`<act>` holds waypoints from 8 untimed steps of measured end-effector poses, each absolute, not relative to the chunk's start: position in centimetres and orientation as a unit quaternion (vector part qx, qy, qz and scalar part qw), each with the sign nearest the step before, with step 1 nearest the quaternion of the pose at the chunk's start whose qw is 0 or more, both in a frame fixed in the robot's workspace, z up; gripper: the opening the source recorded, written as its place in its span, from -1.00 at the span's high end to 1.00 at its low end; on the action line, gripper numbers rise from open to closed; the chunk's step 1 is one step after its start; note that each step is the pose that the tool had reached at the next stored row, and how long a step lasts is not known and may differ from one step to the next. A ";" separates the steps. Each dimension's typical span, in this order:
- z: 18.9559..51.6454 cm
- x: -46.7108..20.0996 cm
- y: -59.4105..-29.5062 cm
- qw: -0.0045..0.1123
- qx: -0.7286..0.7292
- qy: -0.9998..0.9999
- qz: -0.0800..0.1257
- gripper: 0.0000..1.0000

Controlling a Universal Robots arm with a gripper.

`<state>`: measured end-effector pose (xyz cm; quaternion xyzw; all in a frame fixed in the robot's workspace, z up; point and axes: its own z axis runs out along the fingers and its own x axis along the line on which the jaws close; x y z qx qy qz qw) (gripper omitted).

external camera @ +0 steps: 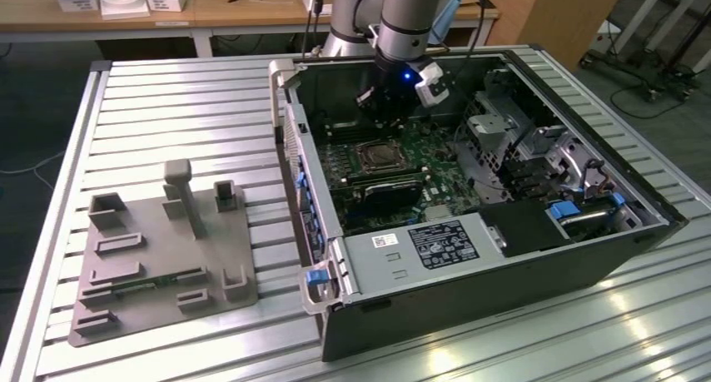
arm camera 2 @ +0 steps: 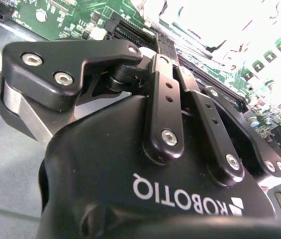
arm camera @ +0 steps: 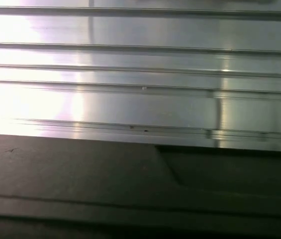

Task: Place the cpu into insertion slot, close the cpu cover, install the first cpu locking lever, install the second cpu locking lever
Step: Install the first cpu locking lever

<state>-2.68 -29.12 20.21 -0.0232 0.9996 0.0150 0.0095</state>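
- Lettering in white runs across the black housing (arm camera 2: 130,164) of the gripper (external camera: 385,120) in the second wrist view, where it appears upside down. A white printed label sits on the grey box (external camera: 428,245) inside the computer case (external camera: 467,290), well apart from the gripper on the camera's side of it. Small white stickers show near that box too; of all this print only the gripper's "ROBOTIQ" is clear enough to be worth quoting.
- The gripper hangs inside the open case, above the green motherboard (external camera: 411,149) and close to the case's far wall. It is clenched shut; whether it carries anything, I cannot tell.
- The cpu cover (external camera: 378,157), a silvery square frame, lies on the motherboard below the gripper, a little nearer the camera than it. A dull tan square shows inside the frame; whether that is the cpu I cannot tell.
- A grey fixture (external camera: 156,249) rests on the ribbed metal worktop (external camera: 166,107), well apart from the gripper and outside the case.
- The second wrist view brings in the gripper's bolted linkage bars against green circuit board. The first wrist view gives bright worktop slats (arm camera: 140,99) beyond a dark flat surface (arm camera: 80,184). The exterior view adds the whole case and the arm.
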 end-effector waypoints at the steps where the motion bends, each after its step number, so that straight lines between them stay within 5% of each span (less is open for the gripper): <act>1: 20.2 -2.7 -29.1 0.009 -0.023 1.000 0.014 0.80; 8: 20.1 -2.7 -29.1 0.009 -0.023 1.000 0.010 0.80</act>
